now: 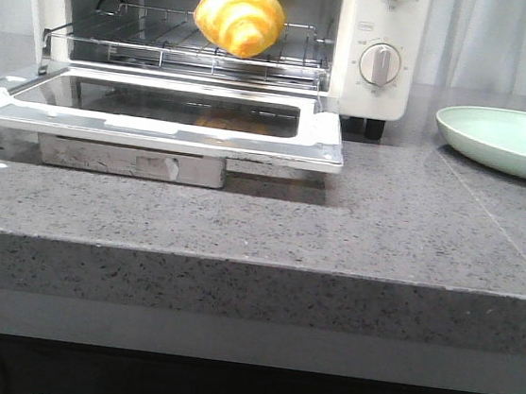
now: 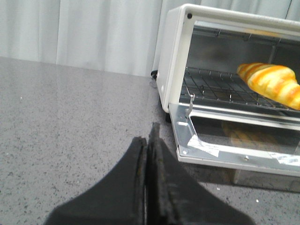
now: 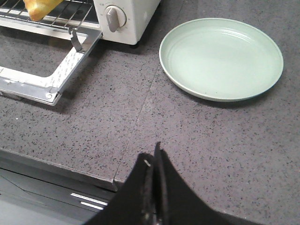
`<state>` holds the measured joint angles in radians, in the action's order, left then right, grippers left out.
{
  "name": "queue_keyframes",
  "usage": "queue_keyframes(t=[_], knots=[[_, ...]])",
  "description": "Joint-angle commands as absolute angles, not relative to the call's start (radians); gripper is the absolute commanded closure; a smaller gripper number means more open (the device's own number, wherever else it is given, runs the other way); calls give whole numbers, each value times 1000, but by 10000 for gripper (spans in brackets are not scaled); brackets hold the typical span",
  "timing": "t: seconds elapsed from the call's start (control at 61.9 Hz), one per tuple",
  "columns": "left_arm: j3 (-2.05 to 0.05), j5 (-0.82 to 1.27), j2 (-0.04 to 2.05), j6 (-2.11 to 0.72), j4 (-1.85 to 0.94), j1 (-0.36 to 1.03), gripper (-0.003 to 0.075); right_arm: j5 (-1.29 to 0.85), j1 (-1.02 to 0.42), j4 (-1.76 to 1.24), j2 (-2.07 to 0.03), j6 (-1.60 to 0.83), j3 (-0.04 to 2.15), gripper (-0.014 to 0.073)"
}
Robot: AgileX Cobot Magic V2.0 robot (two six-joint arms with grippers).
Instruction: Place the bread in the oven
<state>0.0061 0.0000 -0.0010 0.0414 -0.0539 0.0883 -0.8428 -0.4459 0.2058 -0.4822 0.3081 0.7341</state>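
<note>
Grey speckled stone forms the table (image 1: pixel 411 233), with white curtains behind. Bread (image 1: pixel 240 17) rests on the wire rack inside the oven (image 1: pixel 380 49), well beyond both sets of fingers. Left fingers (image 2: pixel 147 154) and right fingers (image 3: pixel 154 176) are pressed together, holding nothing. Risk: the door (image 1: pixel 158 114) lies fully down; an arm sweeping low could strike it. A green plate (image 3: pixel 221 57) sits ahead of the right fingers.

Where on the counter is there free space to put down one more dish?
Bare counter lies in front of the open oven door, reaching the front edge. More lies between the door's corner and the green plate, and left of the oven. The rack holds the bread.
</note>
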Motion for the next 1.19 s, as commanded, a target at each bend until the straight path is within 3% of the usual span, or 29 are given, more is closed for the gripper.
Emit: queue_keyframes(t=[0.0, 0.936, 1.178], knots=[[34, -92, -34, 46, -56, 84, 738, -773, -440, 230, -487, 296, 759, 661], [34, -81, -30, 46, -56, 59, 738, -772, -439, 230, -484, 296, 754, 661], [34, -81, -30, 46, -56, 59, 738, -561, -216, 198, -336, 297, 552, 661]])
